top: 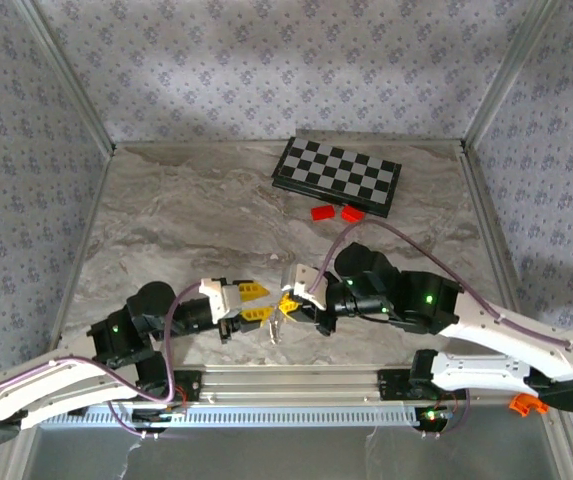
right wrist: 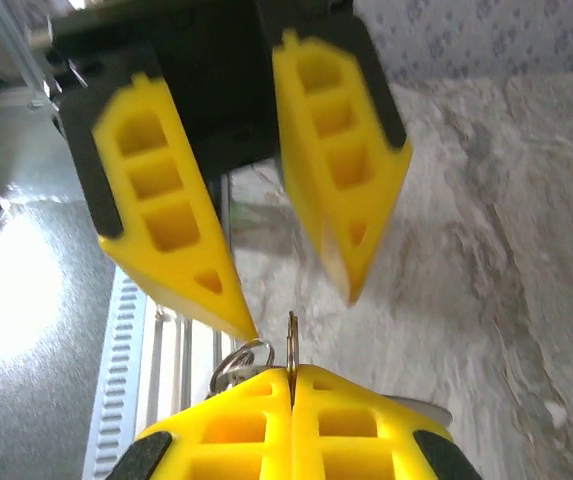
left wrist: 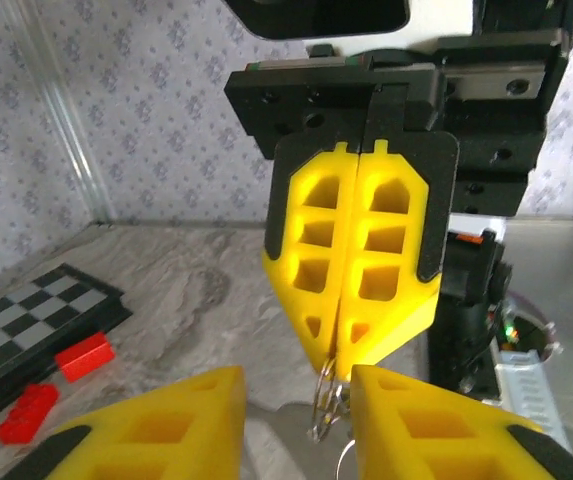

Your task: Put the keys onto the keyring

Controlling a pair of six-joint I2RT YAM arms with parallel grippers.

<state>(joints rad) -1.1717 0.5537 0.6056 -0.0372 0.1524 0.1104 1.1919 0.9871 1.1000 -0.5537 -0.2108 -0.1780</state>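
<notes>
Since the right pincer [left wrist: 337, 362] is clenched on the ring [left wrist: 326, 400], with thin metal loops hanging from its tips well above the worktop [top: 186, 230] at the middle of its near edge, the step in hand looks like a two-arm threading or handover. The left pincer [right wrist: 301, 310] faces it tip to tip from the left, released, its fingers apart and holding nothing. Its tips sit very close to the loops; I cannot tell whether they touch. The keys are too small and too hidden to pick out, so I cannot say whether one is already on the ring.

To do this well, the left pincer should probably come in square to the ring's flat side and close on a free stretch of wire, not on the part the right one holds. A slow close seems wise, since thin round wire is likely to skate off hard plastic fingers or twist in the grip. The right pincer ought to hold firm until the left has a sure bite. A sideways nudge could swing the loops out of reach or pull the ring free.
</notes>
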